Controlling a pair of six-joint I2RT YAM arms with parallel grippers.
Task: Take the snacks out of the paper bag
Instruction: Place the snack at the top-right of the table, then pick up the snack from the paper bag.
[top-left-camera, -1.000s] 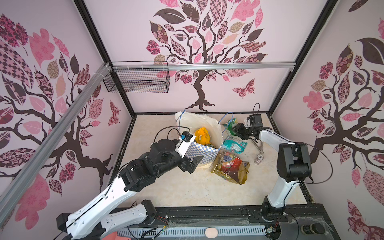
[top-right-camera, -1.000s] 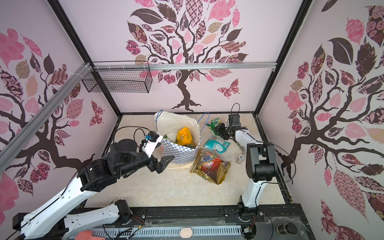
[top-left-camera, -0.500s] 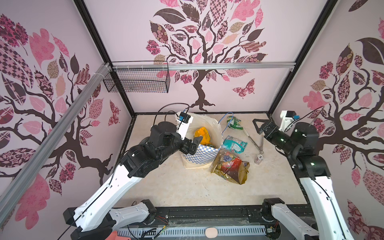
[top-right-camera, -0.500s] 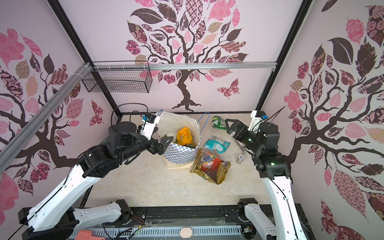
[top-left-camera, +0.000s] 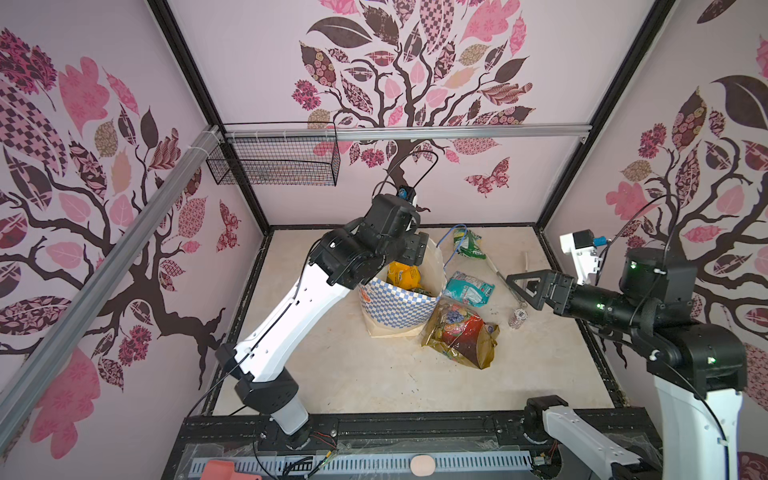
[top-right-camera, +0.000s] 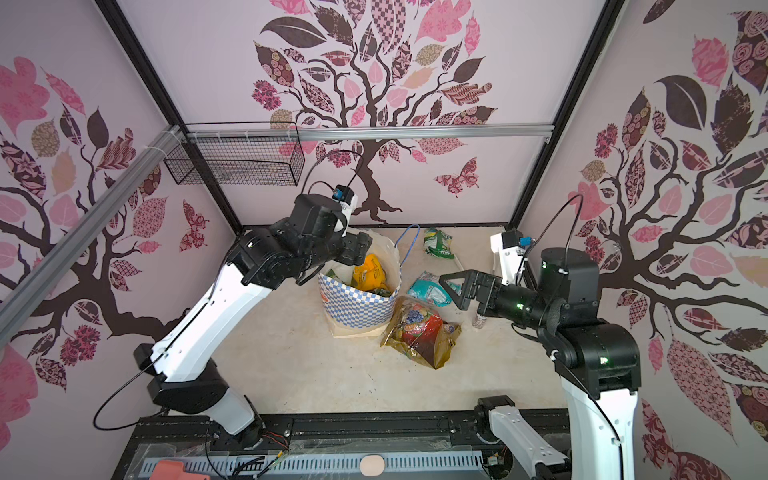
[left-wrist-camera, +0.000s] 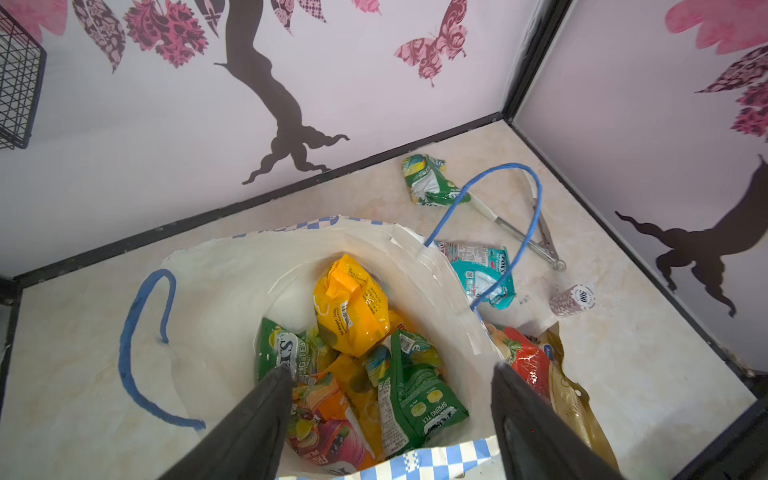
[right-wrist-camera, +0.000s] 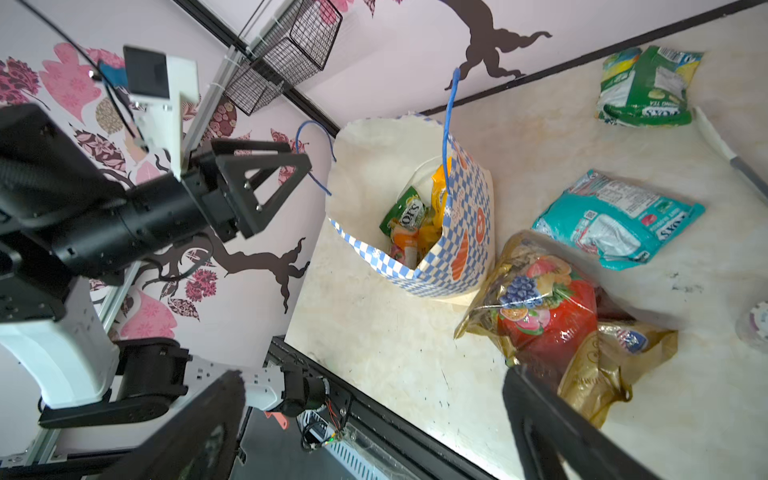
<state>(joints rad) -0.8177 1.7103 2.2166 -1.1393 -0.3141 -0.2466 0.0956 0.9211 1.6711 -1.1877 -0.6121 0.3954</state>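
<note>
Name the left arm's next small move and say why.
Probably lower the left claw into the blue-and-white checked paper bag towards the crinkly orange-yellow packet: its jaws stand open over the bag's mouth, and that packet lies topmost, uncovered.

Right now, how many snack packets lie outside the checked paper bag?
3: green foil packet by the back wall, teal foil packet beside the bag, gold-and-red clear pack at its base.

The paper bag (top-left-camera: 395, 305) stood mid-counter (top-left-camera: 353, 382), with several packets (left-wrist-camera: 353, 307) inside it. Right of it lay three more: a far packet (top-left-camera: 467, 245) near the back wall, a middle packet (top-left-camera: 469, 289) just beside the bag, and a large pack (top-left-camera: 459, 336) against its front corner.
</note>
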